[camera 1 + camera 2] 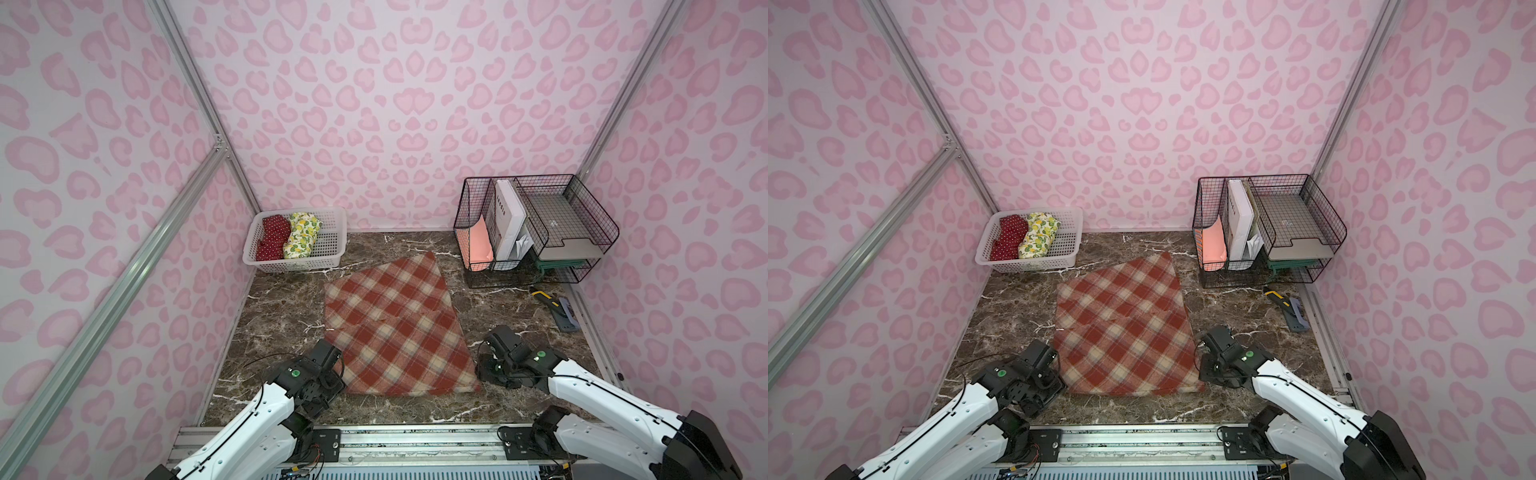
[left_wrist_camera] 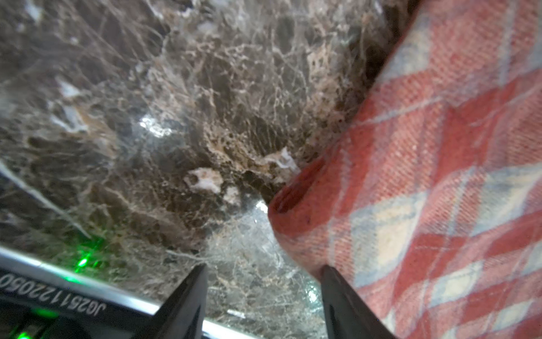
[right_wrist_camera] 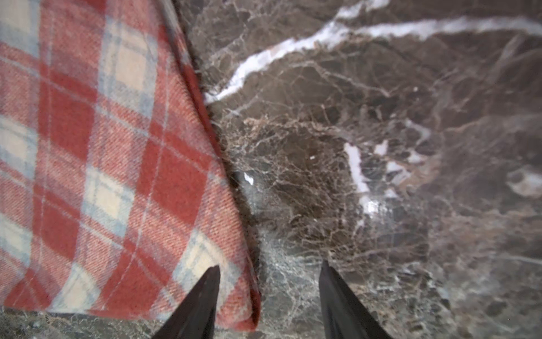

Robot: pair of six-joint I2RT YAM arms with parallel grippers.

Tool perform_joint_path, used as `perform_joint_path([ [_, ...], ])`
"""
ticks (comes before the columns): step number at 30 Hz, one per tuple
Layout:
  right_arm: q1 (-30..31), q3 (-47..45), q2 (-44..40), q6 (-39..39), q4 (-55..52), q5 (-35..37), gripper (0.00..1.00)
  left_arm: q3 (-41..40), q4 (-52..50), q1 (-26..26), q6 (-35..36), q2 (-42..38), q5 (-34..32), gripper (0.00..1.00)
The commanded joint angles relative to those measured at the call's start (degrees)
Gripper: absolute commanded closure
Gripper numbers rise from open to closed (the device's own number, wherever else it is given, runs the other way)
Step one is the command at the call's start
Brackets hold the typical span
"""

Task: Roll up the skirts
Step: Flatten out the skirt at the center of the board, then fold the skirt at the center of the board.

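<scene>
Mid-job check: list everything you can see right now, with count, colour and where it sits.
plaid skirt: 1, rust-orange and cream, flat mid-table
polka-dot skirt: 1, red with white dots, bundled in basket
lemon-print skirt: 1, cream, yellow and green, in basket beside the red one
basket: 1, white perforated plastic, far left corner
wire organiser: 1, black, far right corner, holding papers
utility knife: 1, yellow and black, in front of organiser
blue-grey tool: 1, right table edge
table: 1, brown marble
left gripper: 1, black, open, plaid skirt's near left corner
right gripper: 1, black, open, near right corner
</scene>
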Motion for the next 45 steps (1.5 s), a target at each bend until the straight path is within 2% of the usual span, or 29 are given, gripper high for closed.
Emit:
perform_joint_path([
  [1, -0.04, -0.34, 0.31, 1.84, 1.5, -2.71, 0.41, -2.04, 3.4, -0.36, -4.5, 0.22, -1.3, 0.4],
  [7, 0.02, -0.56, 1.78, 1.56, 3.03, -3.24, 0.42, -3.83, 2.38, -1.06, -7.1, 0.8, -5.93, 0.5],
  [10, 0.09, -0.87, 1.66, 1.6, 3.91, -3.92, 0.42, -3.78, 1.72, -1.15, -8.31, 0.56, -7.91, 0.5],
  [12, 0.11, -0.89, 0.65, 1.73, 4.33, -3.92, 0.42, -3.31, 1.37, -1.15, -8.68, -0.02, -9.06, 0.48],
  [18, 0.24, -1.1, 0.28, 1.1, 4.84, -5.47, 0.42, -0.08, -1.89, -1.28, -8.63, -3.94, -13.25, 0.32],
  [23, 0.37, -2.03, 0.86, 0.9, 5.62, -6.01, 0.44, -1.53, 1.71, -1.24, -9.17, -3.14, -13.5, 0.32],
  [29, 1.14, -3.06, 2.43, 1.24, 6.25, -7.21, 0.49, -3.23, 6.92, -1.67, -10.17, 1.81, -10.96, 0.43],
  [37, 1.47, -3.94, 4.54, 0.99, 7.82, -8.07, 0.56, -5.17, 7.84, -2.03, -11.83, -0.36, -13.01, 0.69],
  [38, 1.52, -3.81, 4.81, 0.99, 7.69, -7.9, 0.57, -5.17, 7.92, -2.08, -11.96, -0.34, -13.29, 0.75],
  [41, 1.52, -3.62, 4.86, 0.81, 7.55, -8.22, 0.67, -5.03, 8.66, -2.03, -11.76, 0.21, -14.15, 0.92],
  [43, 1.67, -3.62, 4.56, 0.65, 7.22, -8.75, 0.75, -4.68, 8.94, -2.03, -11.67, 1.28, -14.48, 1.0],
  [45, 1.87, -3.61, 4.03, 0.49, 6.47, -9.25, 0.77, -4.33, 9.42, -2.04, -11.49, 2.8, -14.57, 1.0],
])
